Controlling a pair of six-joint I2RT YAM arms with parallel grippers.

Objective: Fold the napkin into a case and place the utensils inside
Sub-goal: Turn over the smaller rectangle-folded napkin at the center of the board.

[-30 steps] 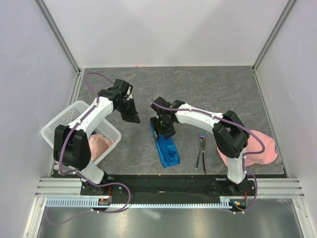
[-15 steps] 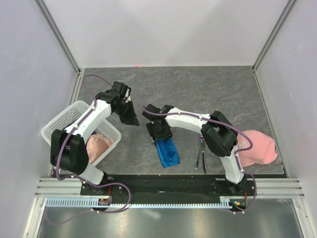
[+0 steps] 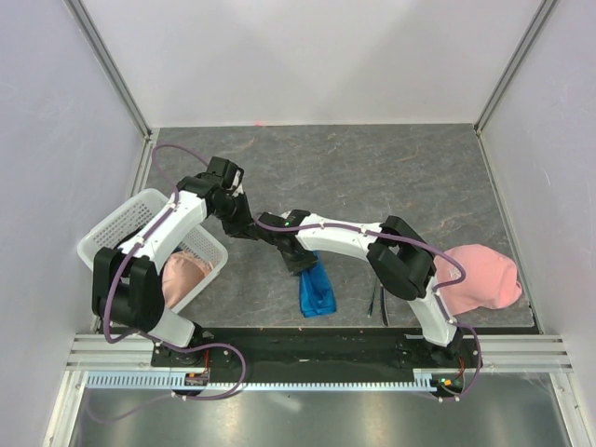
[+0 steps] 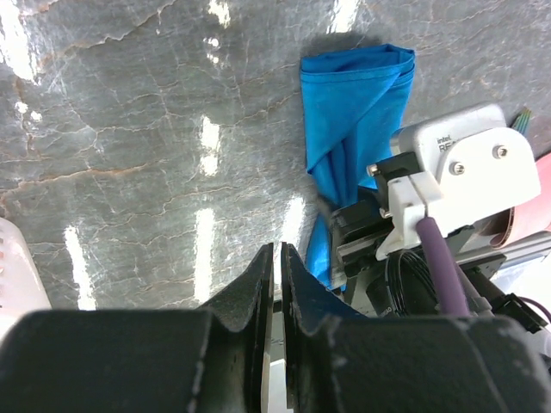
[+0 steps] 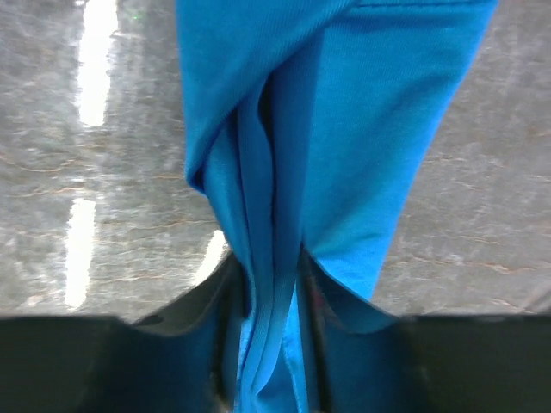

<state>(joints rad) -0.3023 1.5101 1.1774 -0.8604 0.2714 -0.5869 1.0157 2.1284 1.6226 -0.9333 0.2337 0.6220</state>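
The bright blue napkin (image 3: 317, 292) lies folded into a narrow layered strip on the grey table, near the front middle. My right gripper (image 5: 271, 297) is shut on the bunched folds at the strip's middle, which rise up between its fingers. My left gripper (image 4: 277, 258) hovers just left of the napkin, shut with nothing between its fingers. From it the napkin (image 4: 353, 112) shows with the right wrist's white housing (image 4: 456, 168) over it. The utensils (image 3: 376, 303) lie right of the napkin, partly hidden under the right arm.
A white basket (image 3: 119, 226) holding a pale pink cloth (image 3: 183, 275) stands at the left. Another pale pink cloth (image 3: 486, 279) lies at the right front. The two arms nearly meet above the table's middle (image 3: 265, 228). White walls close in the table.
The right arm lowered and its jaws closed on the napkin's middle, bunching it. The left gripper shifted slightly nearer.
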